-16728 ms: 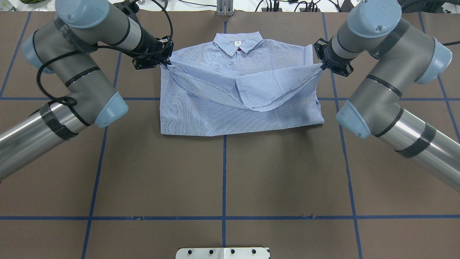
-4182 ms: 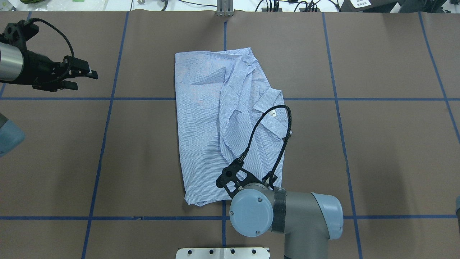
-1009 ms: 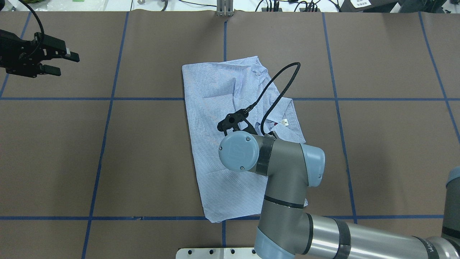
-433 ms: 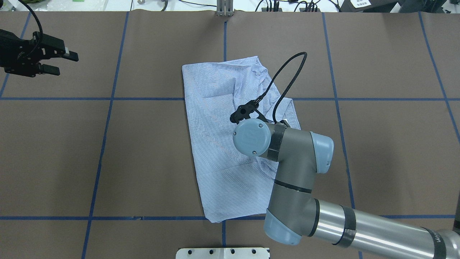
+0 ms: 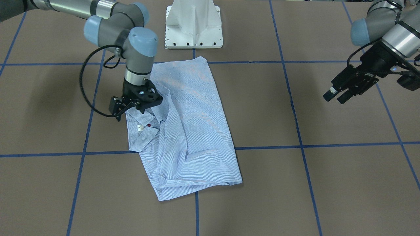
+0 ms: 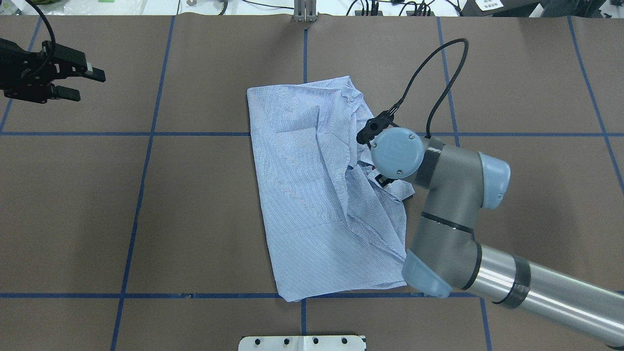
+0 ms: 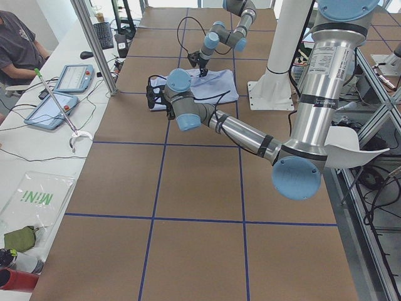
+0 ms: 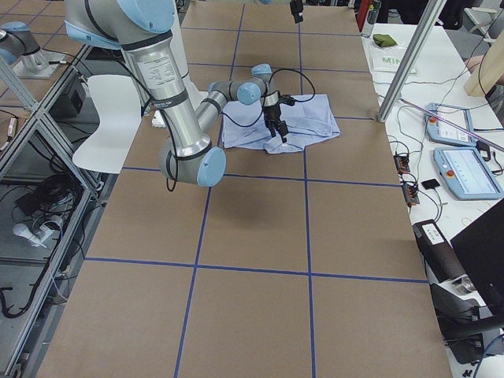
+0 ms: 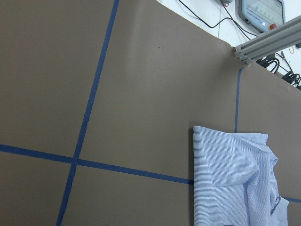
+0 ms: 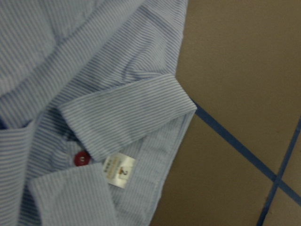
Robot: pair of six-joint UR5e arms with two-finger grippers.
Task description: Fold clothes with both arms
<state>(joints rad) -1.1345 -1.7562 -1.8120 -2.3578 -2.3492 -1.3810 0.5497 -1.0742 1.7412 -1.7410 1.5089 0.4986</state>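
Hanging right hand [image 5: 139, 106] at shirt [image 5: 193, 131] collar [image 5: 144, 137], open; left hand [image 5: 334, 97] released, well apart.

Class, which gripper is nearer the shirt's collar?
Right. The right gripper hangs right by the collar of the shirt; the left gripper is far off over bare table.

A brown paper-covered table [image 6: 195, 209], gridded with blue tape [image 6: 195, 134], spreads under the left pincer [image 6: 91, 86]. Beyond its tips a white bench [image 7: 37, 157] carries tablets [image 7: 73, 78] and a keyboard [image 7: 104, 34], beside an aluminium post [image 7: 94, 44].
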